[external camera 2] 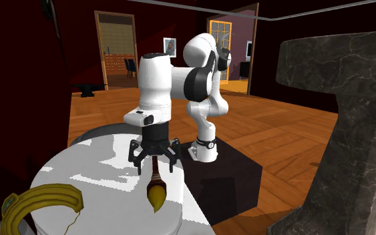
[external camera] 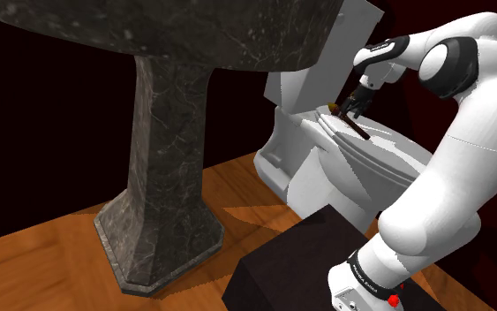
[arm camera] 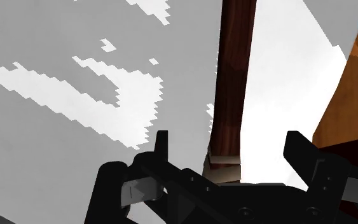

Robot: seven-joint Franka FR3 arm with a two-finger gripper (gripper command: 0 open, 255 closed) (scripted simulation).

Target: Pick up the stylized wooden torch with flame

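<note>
1. Lying on the white toilet (external camera: pixel 361 168) is the torch (external camera 2: pixel 156 190): a long, dark reddish-brown wooden handle, a pale band near one end in the wrist view, and a small yellow flame tip that points toward the second exterior camera.
2. Around it, big to small: a dark, veined pedestal sink (external camera: pixel 162 132) looms at the shoulder view's left, standing on the wooden floor (external camera: pixel 52 265), well apart from the torch. The toilet's raised tank sits just behind the gripper (external camera: pixel 352 106). The dark box stand (external camera: pixel 299 265) is beside the toilet bowl. A yellow curved thing (external camera 2: pixel 43 200) rests at the white surface's near edge in the second exterior view, apart from the flame.
3. And the gripper (arm camera: pixel 228 143) hangs right over the handle (arm camera: pixel 231 76), fingers spread wide, one on each side. The wood runs between them, and neither finger touches it, so nothing is gripped.
</note>
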